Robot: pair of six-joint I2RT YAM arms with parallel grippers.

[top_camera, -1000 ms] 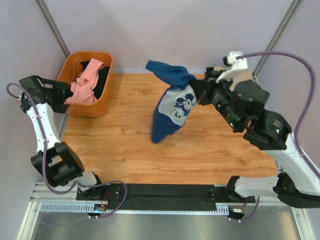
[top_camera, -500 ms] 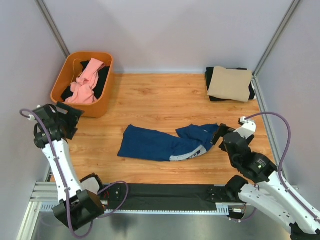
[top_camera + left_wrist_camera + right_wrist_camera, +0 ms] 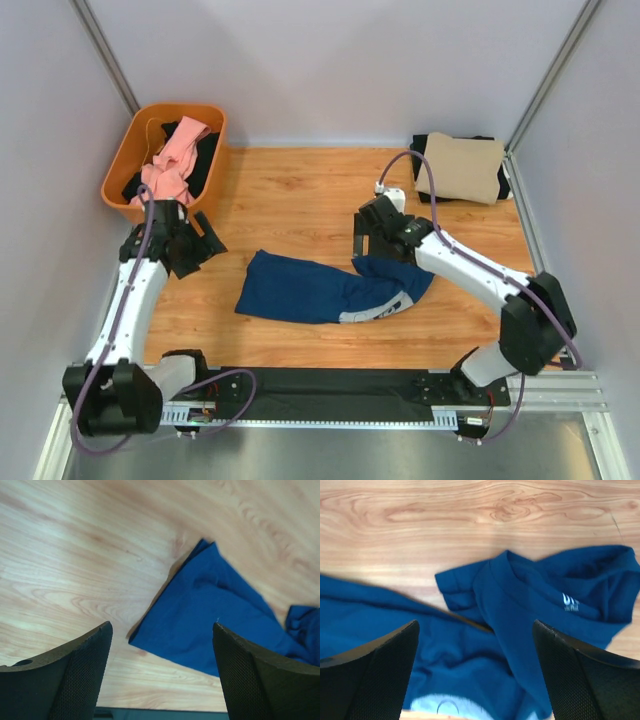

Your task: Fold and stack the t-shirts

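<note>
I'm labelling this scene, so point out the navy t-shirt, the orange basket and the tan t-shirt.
navy t-shirt (image 3: 300,290): top external view, middle of its body.
orange basket (image 3: 180,106): top external view, far rim.
tan t-shirt (image 3: 460,167): top external view, its top face.

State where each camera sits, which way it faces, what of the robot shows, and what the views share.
Top external: above and behind the robot, looking down at the wooden table, orange plastic basket and navy blue cloth t-shirt; left gripper and right gripper show.
Left wrist: on the left arm, looking down at the t-shirt's corner; its two open fingers show.
Right wrist: on the right arm, looking down at the t-shirt's collar; its open fingers show.
Shared: all see that t-shirt.
</note>
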